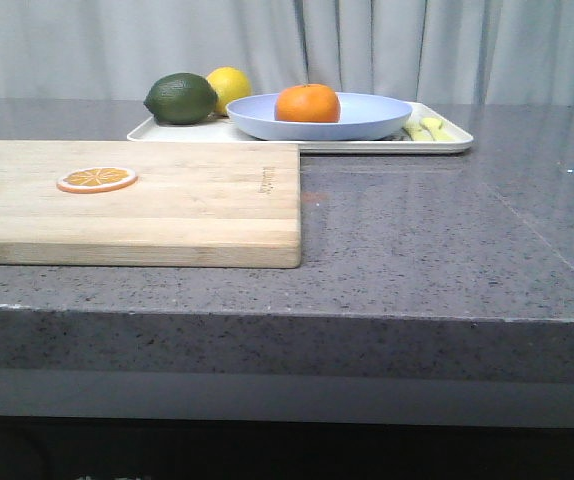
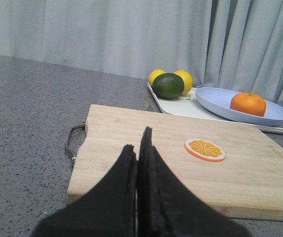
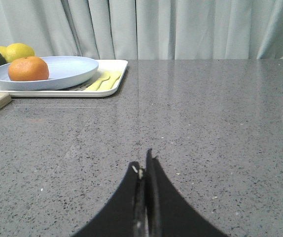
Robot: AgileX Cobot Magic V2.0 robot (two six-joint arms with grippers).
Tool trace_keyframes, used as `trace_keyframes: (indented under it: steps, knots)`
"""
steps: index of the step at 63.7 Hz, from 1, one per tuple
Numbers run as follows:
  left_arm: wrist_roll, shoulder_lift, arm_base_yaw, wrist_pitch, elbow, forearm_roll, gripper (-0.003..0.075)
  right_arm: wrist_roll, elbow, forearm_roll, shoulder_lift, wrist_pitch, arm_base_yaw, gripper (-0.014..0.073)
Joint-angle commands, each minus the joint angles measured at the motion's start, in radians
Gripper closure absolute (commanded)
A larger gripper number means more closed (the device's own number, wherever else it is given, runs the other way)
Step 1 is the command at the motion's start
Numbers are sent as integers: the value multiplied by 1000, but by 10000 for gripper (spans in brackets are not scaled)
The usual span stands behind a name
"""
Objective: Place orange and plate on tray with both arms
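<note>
Both grippers are pressed closed on nothing, the left gripper [image 2: 137,148] over the cutting board [image 2: 240,173] near the orange slice [image 2: 204,149], the right gripper [image 3: 144,170] over bare counter [image 3: 205,123], while the orange [image 1: 307,103] sits in the plate [image 1: 367,122] on the tray [image 1: 447,145] beside an avocado [image 1: 180,98] and lemon [image 1: 229,87].

You have the tray [image 1: 447,146] at the far side of the table [image 1: 447,260], with the plate [image 1: 367,125] on it and the orange [image 1: 307,103] in the plate. Left of the plate sit an avocado [image 1: 180,98] and lemon [image 1: 229,88]; right of it, what may be cutlery [image 1: 427,129]. Nearer you, left, lies the cutting board [image 1: 167,205], an orange slice [image 1: 97,179] on it.
</note>
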Motion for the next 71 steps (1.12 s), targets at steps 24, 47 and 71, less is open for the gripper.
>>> trace_keyframes:
  steps: [24, 47, 71]
  knots:
    - [-10, -18, 1, -81, 27, -7, 740, 4, -25, 5, -18, -81, -19, 659]
    - [-10, -18, 1, -81, 27, -7, 740, 4, -25, 5, -17, -85, -19, 659]
    - [-10, -18, 1, -81, 27, -7, 740, 4, -25, 5, -17, -85, -19, 659]
